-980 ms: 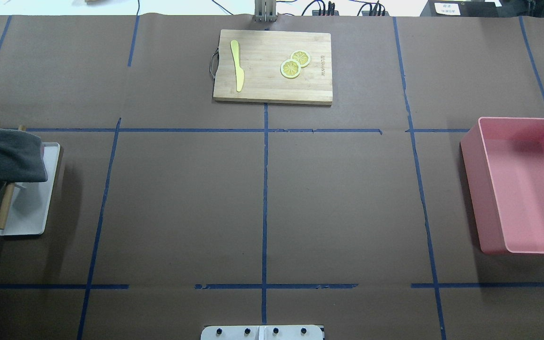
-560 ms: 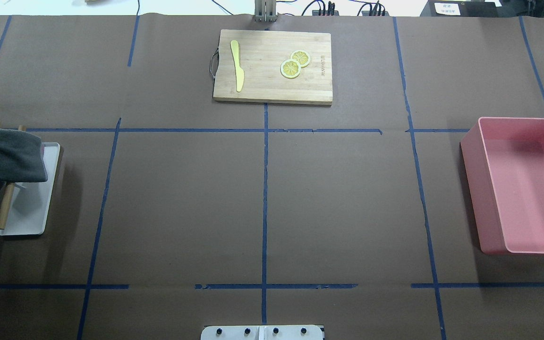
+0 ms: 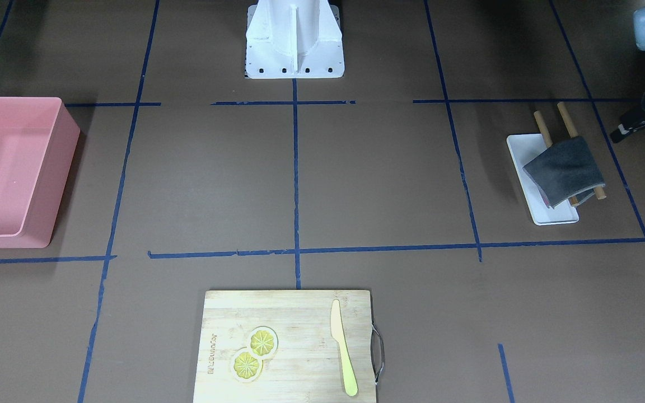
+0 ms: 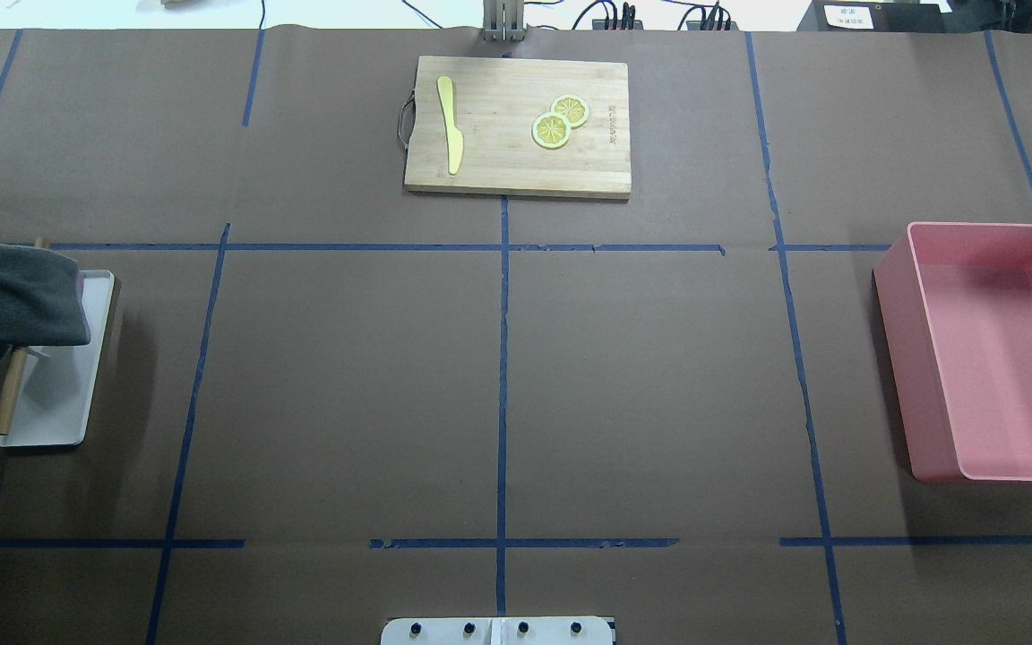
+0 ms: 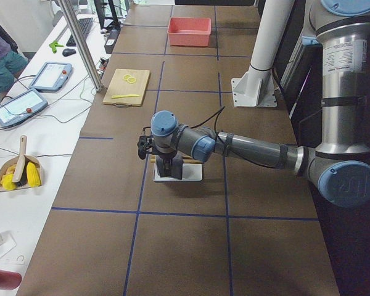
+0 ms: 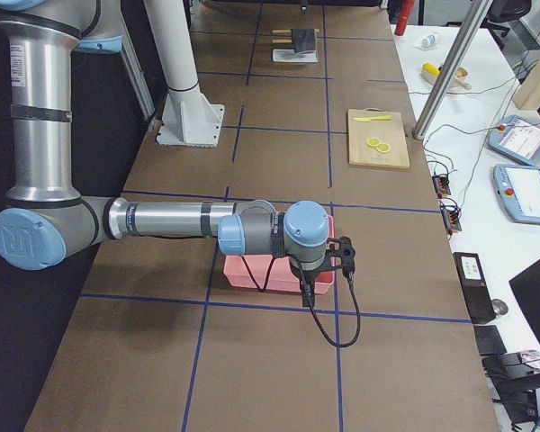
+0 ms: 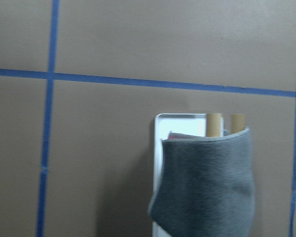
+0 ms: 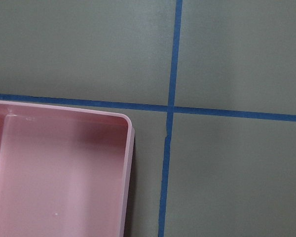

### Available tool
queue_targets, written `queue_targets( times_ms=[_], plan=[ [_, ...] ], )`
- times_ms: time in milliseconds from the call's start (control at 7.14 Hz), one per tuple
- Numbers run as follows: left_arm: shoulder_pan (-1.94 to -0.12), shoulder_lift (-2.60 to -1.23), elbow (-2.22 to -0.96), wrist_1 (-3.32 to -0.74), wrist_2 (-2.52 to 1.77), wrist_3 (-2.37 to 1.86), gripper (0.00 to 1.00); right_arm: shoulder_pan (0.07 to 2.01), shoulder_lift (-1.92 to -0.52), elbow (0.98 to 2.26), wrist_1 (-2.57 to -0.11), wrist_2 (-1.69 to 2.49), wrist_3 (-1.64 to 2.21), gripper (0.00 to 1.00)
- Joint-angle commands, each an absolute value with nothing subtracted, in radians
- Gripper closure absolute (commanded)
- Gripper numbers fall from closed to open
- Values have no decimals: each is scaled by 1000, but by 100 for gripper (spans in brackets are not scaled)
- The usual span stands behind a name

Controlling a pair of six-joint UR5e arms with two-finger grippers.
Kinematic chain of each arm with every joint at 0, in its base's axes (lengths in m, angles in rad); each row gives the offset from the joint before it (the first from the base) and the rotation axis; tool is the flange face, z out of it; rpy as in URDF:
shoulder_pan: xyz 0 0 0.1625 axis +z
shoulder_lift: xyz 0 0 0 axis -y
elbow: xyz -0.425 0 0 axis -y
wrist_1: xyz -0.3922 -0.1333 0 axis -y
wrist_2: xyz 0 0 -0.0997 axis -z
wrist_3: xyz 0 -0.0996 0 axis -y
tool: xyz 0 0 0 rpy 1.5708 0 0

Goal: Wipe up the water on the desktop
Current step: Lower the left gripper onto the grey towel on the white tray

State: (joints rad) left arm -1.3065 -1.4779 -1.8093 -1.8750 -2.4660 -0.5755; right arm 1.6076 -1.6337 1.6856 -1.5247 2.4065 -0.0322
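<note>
Bench point(image 4: 346, 394): seen in every view. Flat, matte brown, blue tape grid. Long axis runs side to side across the overhead view, from the robot's left to its right. No puddle or sheen made out anywhere on it. Judged rigid and fixed, nothing to grip. Covering looks papery and the tape is ragged in places, so wiping probably wants light pressure

Pink bin point(image 4: 897, 358): on the bench at the robot's right end. Right tool point(image 6: 306, 279) hangs over it; cannot tell how wide it stands

Cutting board point(image 4: 516, 170): far edge, centre, well apart from both ends

White tray point(image 4: 59, 412): left end. Grey cloth point(image 4: 19, 296) draped over two wooden rods point(image 4: 10, 394) above it. Cloth judged soft and light; best taken at the upper fold. Left tool point(image 5: 166, 161) hangs just above; it stands wide open
</note>
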Motion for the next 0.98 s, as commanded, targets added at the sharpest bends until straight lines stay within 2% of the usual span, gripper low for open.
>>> queue_targets(
  times_ms=[0,560,700,840],
  plan=[
    [-1258,-1480,-1763,-2011,-2467,-681,0,1608,-1634,1689,-1525,2405,-32,0],
    [-1192,-1503,-1721,-2031,-2467,-699,3,1608,-1632,1689,-1525,2405,-32,0],
    [-1186,-1503,-1718,-2031,-2467,-699,9,1608,-1632,1689,-1525,2405,-32,0],
    [-1186,-1502,-1717,-2031,-2467,-701,23,1608,-1632,1689,-1525,2404,-32,0]
  ],
)
